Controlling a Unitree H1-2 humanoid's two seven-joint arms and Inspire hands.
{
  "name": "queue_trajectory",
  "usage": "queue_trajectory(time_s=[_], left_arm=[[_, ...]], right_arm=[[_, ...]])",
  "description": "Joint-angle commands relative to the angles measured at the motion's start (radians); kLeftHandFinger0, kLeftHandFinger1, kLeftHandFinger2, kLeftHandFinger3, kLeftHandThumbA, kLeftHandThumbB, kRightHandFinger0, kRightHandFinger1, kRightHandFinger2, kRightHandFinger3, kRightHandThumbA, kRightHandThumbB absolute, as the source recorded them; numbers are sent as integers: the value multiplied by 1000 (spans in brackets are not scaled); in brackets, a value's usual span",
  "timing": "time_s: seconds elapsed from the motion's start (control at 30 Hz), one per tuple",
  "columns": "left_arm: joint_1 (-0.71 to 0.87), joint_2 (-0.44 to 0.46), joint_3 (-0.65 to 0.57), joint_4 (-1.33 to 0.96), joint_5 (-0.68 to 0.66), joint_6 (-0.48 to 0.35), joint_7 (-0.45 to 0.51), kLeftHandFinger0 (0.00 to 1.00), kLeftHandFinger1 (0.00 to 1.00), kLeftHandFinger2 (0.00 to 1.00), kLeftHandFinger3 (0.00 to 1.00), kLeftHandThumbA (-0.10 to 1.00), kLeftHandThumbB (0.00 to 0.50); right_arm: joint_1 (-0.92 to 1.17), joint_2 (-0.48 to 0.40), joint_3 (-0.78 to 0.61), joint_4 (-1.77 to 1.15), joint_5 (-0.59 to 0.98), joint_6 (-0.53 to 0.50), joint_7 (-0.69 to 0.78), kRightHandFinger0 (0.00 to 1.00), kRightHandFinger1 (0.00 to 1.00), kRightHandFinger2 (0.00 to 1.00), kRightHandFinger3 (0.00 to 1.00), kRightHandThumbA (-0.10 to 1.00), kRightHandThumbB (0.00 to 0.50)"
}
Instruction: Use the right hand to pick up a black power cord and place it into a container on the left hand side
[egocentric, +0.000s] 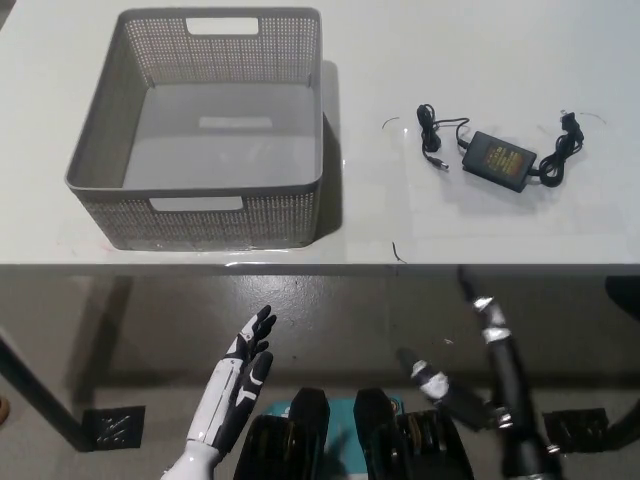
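My right hand (470, 385) hangs below the table edge, fingers apart, empty. I should grasp the power adapter (498, 159) by its brick, then carry it to the basket (200, 205). Left hand (245, 365) rests released, low.

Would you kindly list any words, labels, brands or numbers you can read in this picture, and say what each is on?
No text is readable.
The power cord's black adapter brick bears a yellowish label: too small and blurred to read.
The grey basket shows no print or label.
The white table carries no markings.
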Motion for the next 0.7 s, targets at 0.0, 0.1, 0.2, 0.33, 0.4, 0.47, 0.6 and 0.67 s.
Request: queue_trajectory(time_s=[0.0, 0.1, 0.2, 0.33, 0.4, 0.47, 0.6, 0.67], left_arm=[[-27, 8, 2, -32, 20, -66, 19, 1000, 1000, 1000, 1000, 1000, 2], [-27, 9, 4, -30, 15, -67, 17, 1000, 1000, 1000, 1000, 1000, 2], [-25, 10, 2, -33, 23, -61, 16, 1000, 1000, 1000, 1000, 1000, 0], [-20, 10, 1, -42, 25, -49, 11, 1000, 1000, 1000, 1000, 1000, 5], [-19, 10, 1, -46, 28, -42, 11, 1000, 1000, 1000, 1000, 1000, 1], [-16, 13, -2, -47, 34, -41, 7, 1000, 1000, 1000, 1000, 1000, 0], [-9, 17, -5, -50, 36, -41, 2, 1000, 1000, 1000, 1000, 1000, 0], [-4, 18, -7, -49, 31, -40, -2, 1000, 1000, 1000, 1000, 1000, 0]], right_arm=[[-49, -28, -55, -161, -21, -25, -6, 1000, 1000, 1000, 1000, 847, 400], [-79, -53, -83, -220, -9, 11, 19, 1000, 1000, 1000, 1000, 836, 404], [-141, -96, -124, -265, -3, 87, 46, 1000, 1000, 1000, 1000, 826, 412], [-214, -144, -161, -280, 12, 167, 78, 1000, 1000, 1000, 1000, 768, 405], [-269, -181, -179, -263, -24, 212, 93, 1000, 1000, 1000, 1000, 813, 426], [-344, -239, -192, -233, -81, 293, 129, 1000, 1000, 1000, 1000, 872, 435], [-500, -351, -138, -110, -248, 396, 193, 1000, 1000, 1000, 1000, 707, 462], [-538, -369, -113, -71, -281, 422, 209, 1000, 1000, 1000, 1000, 668, 461]])
